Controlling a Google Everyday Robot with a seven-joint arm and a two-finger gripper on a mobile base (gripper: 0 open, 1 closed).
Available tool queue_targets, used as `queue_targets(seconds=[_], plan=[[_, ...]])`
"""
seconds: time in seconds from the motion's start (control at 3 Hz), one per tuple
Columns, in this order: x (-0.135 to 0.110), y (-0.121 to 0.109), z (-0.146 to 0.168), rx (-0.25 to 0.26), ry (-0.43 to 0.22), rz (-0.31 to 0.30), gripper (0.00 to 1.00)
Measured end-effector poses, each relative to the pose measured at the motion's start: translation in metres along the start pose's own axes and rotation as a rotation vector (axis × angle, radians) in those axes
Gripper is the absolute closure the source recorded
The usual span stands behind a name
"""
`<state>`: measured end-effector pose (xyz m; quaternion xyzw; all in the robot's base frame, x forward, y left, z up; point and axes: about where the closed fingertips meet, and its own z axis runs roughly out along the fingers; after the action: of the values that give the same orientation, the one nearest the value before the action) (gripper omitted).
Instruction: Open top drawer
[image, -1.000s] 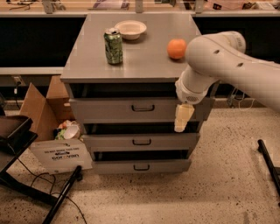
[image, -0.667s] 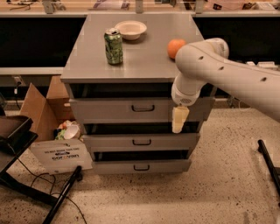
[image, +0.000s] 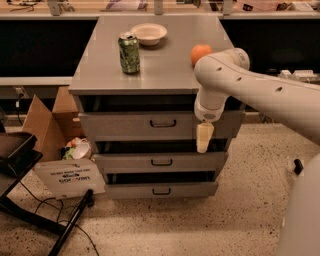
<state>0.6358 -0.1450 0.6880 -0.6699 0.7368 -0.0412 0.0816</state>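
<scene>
The top drawer is the tallest grey front of the cabinet, with a small dark loop handle at its middle. A dark gap shows above the front. My gripper hangs down from the white arm in front of the right part of the top drawer's front, right of the handle and apart from it. Its cream tip reaches down to the gap above the middle drawer.
On the cabinet top stand a green can, a white bowl and an orange. The bottom drawer is below. A cardboard box, a white sign and a black stand lie left on the floor.
The arm and gripper have shifted a little to the left along the top drawer's front. The drawers and the things on the cabinet have not moved.
</scene>
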Motion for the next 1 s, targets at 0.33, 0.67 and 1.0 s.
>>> queue_targets(seconds=[0.33, 0.67, 1.0], plan=[[-0.0003, 0.0021, 0.0095, -0.031, -0.006, 0.010, 0.27], [0.0071, 0.0120, 0.0136, -0.059, -0.014, 0.035, 0.50], [0.0066, 0.0108, 0.0061, -0.059, -0.014, 0.035, 0.73]])
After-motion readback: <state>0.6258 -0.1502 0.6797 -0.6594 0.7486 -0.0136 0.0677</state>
